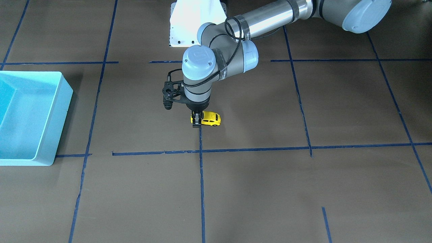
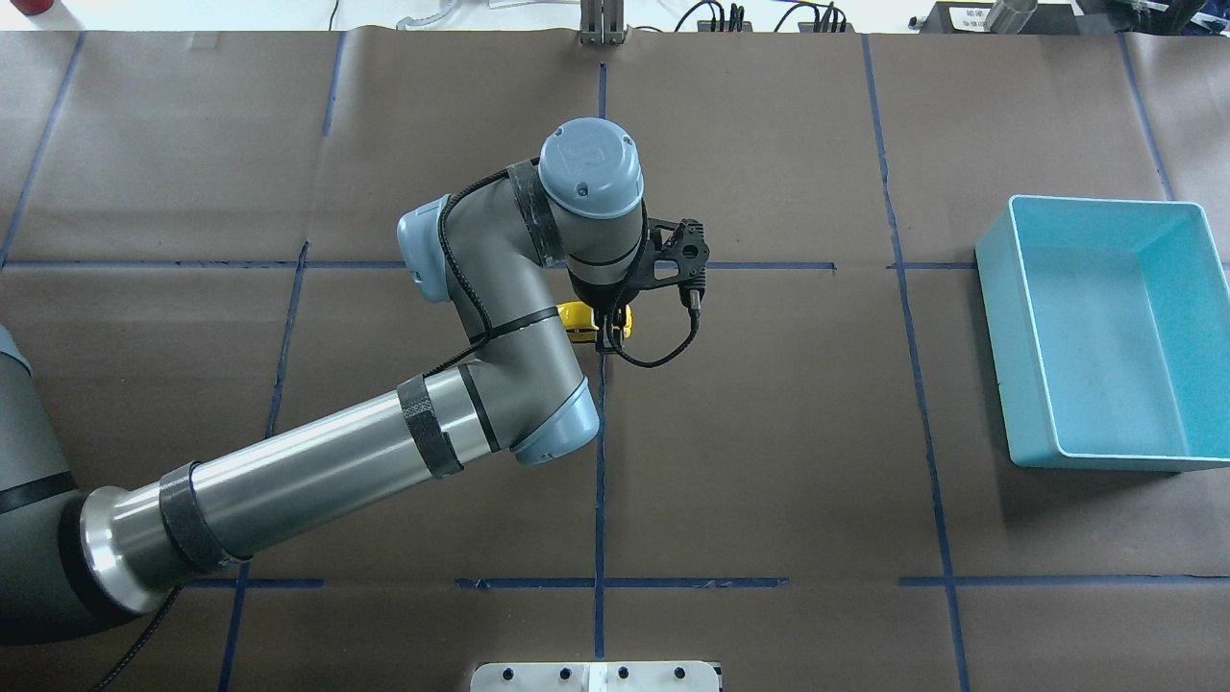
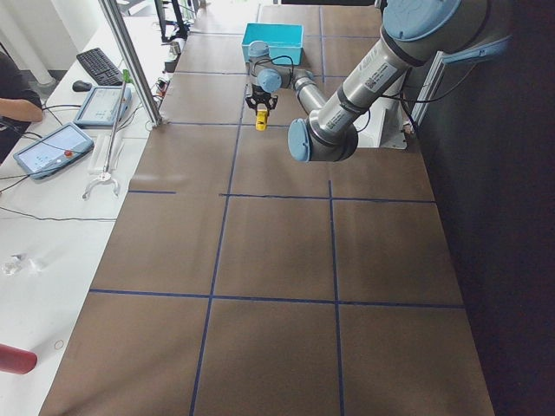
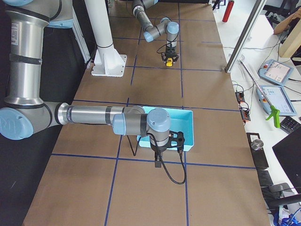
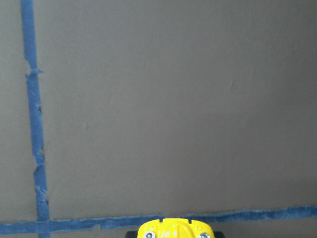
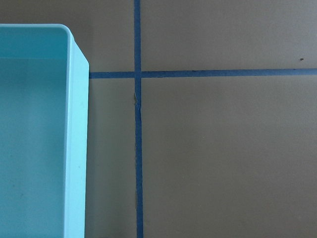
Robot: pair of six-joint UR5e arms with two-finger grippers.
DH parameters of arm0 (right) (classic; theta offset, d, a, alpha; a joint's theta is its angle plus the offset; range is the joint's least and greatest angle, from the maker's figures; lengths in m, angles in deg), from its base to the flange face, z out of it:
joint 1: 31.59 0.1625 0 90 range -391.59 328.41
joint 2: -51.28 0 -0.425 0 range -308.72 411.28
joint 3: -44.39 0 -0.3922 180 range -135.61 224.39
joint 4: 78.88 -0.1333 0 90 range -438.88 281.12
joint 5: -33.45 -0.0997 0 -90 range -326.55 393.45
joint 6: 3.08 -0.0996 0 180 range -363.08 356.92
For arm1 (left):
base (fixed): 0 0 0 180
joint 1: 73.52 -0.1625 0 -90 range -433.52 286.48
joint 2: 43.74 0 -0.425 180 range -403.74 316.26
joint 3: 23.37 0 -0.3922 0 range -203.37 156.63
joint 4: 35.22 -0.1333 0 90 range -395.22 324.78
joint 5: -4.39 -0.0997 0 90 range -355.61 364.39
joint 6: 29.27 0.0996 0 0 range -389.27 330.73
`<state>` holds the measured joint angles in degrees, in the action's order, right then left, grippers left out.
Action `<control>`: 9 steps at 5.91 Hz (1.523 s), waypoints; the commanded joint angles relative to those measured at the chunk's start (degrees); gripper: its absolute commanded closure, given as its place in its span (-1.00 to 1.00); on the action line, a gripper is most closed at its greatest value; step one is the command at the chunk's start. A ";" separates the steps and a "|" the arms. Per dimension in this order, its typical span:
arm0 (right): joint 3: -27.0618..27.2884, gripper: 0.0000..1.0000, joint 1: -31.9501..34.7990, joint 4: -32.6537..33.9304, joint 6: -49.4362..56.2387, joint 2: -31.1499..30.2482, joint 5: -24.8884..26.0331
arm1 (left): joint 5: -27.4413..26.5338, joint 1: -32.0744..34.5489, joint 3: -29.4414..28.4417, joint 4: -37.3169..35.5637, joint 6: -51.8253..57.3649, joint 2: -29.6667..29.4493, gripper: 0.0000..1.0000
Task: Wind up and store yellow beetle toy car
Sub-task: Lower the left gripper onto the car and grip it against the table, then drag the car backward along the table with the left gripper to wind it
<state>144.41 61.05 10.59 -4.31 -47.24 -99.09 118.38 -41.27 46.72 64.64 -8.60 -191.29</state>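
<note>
Yellow beetle toy car (image 1: 212, 118), long axis left-right.

I count one yellow toy car (image 1: 210, 118) mid-frame and one light blue bin (image 1: 54, 128) at the left edge. There are two robot arms, the left arm (image 2: 336, 452) and the right arm (image 4: 94, 114), and two tablets (image 3: 54, 147) at the far left.

Seen from overhead, the beetle toy car (image 2: 578, 322) is held just above the worktop (image 2: 769, 461) near its middle, with the left gripper (image 2: 609, 336) down over its 3 o'clock end. The bin (image 2: 999, 346) stands well apart at 3 o'clock of the car (the robot's right-hand side). The right gripper (image 4: 157, 164) hangs just beyond the bin's outer wall, again at 3 o'clock.
</note>
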 commanded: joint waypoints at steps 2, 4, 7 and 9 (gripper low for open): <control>0.00 -1.00 0.00 0.00 0.00 0.00 0.00 | 3.35 0.01 -2.04 6.74 -2.48 0.34 1.00; 0.00 -1.00 0.00 0.00 0.00 0.00 0.00 | 2.91 -0.08 -3.63 11.67 -2.30 1.30 1.00; 0.00 -1.00 0.00 0.00 0.09 0.00 0.00 | 1.15 -0.43 -3.64 12.30 -2.12 1.92 1.00; 0.00 -1.00 0.00 0.00 0.00 0.00 0.00 | 1.15 -0.61 -3.55 12.91 -2.21 2.62 1.00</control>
<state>144.41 61.05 10.59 -4.29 -47.25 -99.09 119.56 -41.82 43.11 77.33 -10.80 -189.02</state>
